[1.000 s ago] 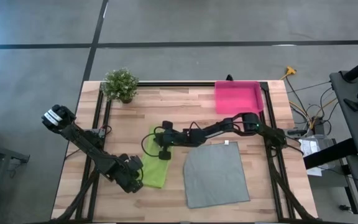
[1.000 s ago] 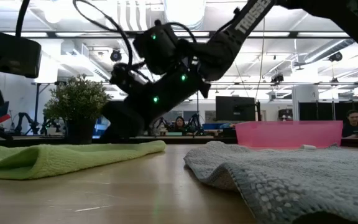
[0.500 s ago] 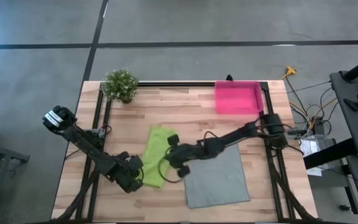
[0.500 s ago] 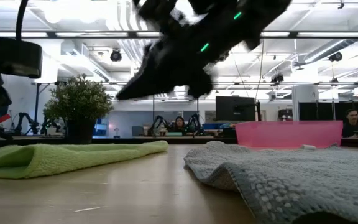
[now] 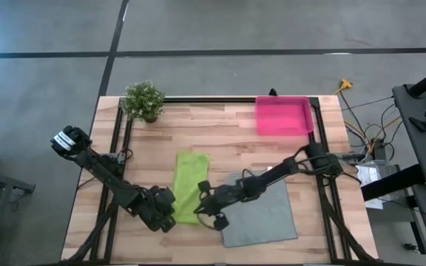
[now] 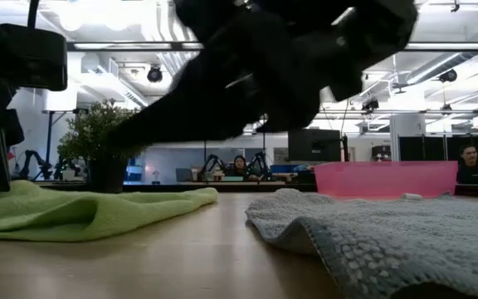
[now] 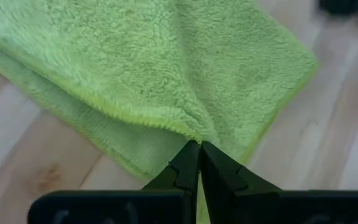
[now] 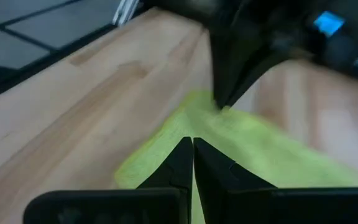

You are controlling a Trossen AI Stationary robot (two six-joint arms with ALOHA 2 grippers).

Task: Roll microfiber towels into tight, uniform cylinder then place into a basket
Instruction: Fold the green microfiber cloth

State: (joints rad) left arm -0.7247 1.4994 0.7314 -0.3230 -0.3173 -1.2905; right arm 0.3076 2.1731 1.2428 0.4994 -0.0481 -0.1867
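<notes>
The lime green towel (image 5: pixel 187 185) lies as a narrow folded strip running from far to near on the table's left half. My left gripper (image 5: pixel 170 216) is shut on its near left end, seen close in the left wrist view (image 7: pixel 199 148). My right gripper (image 5: pixel 200 207) is shut and hovers by the strip's near right edge; in the low view it hangs above the green towel (image 6: pixel 98 212). The grey towel (image 5: pixel 261 207) lies spread flat to the right. The pink basket (image 5: pixel 282 116) stands at the far right. My left gripper pinches the hem of the green towel's upper layer (image 7: pixel 182 132) between its two fingertips, at the strip's near left end. The fingers slant down from the table's near left. The held end (image 6: pixel 11 193) humps up a little; the rest lies flat on the table.
A small potted plant (image 5: pixel 143 100) stands at the far left corner. Bare wood lies between the green strip and the basket. The grey towel's near edge (image 6: pixel 372 241) is rumpled. People sit in the room beyond the table.
My right gripper has swept from the green towel's far part toward the table's near edge, along the strip's right side, and stayed shut. The towel's far end now lies uncovered and flat. Its near left end has risen slightly at my left gripper.
</notes>
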